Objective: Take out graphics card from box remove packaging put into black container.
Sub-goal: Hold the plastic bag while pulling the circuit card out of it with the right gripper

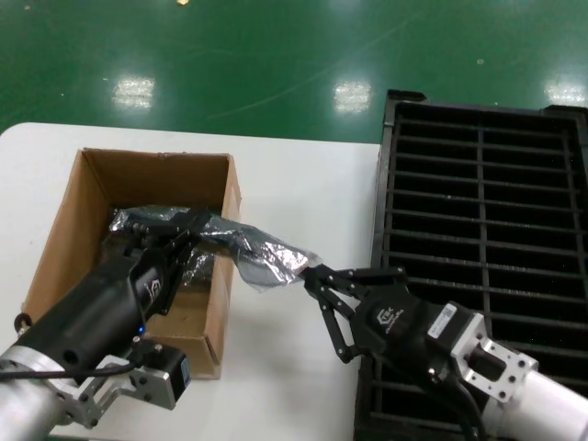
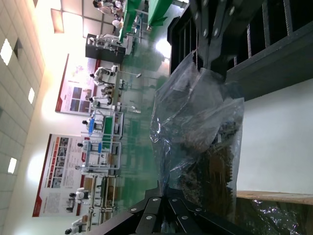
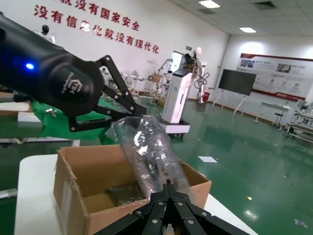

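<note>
Head view shows the packaging held out in the air between the two arms, over the right wall of the box, which sits toward the left edge of the white desk. The left gripper reaches in above the box with its fingers closed on the bag's inner end; the right gripper sits just off the box's right side with its fingers shut at the bag's outer corner, not yet holding it. The black container lies along the right edge of the desk, close behind the right gripper, its slots showing nothing inside.

A dark shape shows through the film in the left wrist view, and I take that to be the graphics card, not yet out of its bag; its bracket cannot be made out.

By my judgement the bag is light, slick and crinkly, so a pinch on film alone may slip or tear. The card inside is stiff but fragile, and heavier than its wrap. A hold across the board's edge through the film looks safest while the other gripper draws the open end away. If the bag tilts mouth-down, the card could slide out and drop.
</note>
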Tool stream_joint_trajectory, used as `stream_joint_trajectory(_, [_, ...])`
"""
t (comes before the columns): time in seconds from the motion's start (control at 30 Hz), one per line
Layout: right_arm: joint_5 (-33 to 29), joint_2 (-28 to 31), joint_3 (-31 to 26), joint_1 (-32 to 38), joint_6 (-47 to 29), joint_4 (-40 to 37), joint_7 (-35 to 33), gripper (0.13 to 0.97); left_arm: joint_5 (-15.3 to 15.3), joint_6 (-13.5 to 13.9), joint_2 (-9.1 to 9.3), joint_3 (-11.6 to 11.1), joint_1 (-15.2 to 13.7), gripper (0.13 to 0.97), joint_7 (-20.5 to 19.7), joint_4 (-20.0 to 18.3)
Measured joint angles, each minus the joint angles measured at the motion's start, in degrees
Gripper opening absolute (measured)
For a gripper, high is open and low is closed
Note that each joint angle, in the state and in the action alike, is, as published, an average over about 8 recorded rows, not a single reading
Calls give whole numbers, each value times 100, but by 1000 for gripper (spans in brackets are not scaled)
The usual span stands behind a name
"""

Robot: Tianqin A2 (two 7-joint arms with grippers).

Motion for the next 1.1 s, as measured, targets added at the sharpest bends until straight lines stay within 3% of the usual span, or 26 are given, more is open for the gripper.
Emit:
stream_joint_trajectory(0.63, [-312,-182,-400,1295,-606,-954,308,135,0,0,0,0,0,140,-1,0])
stream_joint_trajectory(1.1, [-794,-306,-637,1647,-633,-1240,791,156,0,0,0,0,0,140,-1,0])
